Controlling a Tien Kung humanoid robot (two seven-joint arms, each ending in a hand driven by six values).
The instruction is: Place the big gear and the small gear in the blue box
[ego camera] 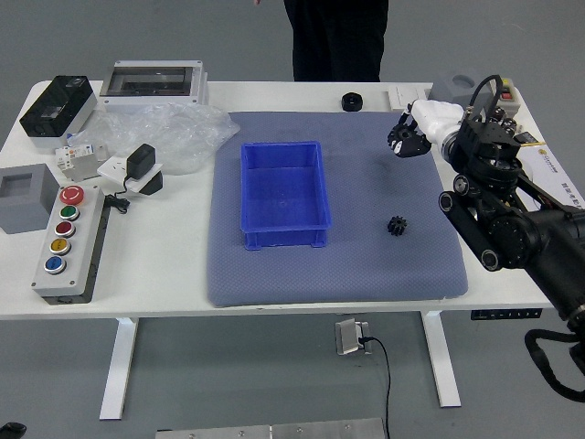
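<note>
Hovering right of the blue box [285, 194] — robot's right hand [409, 139], openness and hold unclear; left hand [13, 429] at frame's corner.

Left of the long grey box [87, 251] with five coloured round buttons [60, 246] stands a grey rectangular block [23, 212]; behind this box, to the right, lies crumpled clear plastic [190, 137].
</note>
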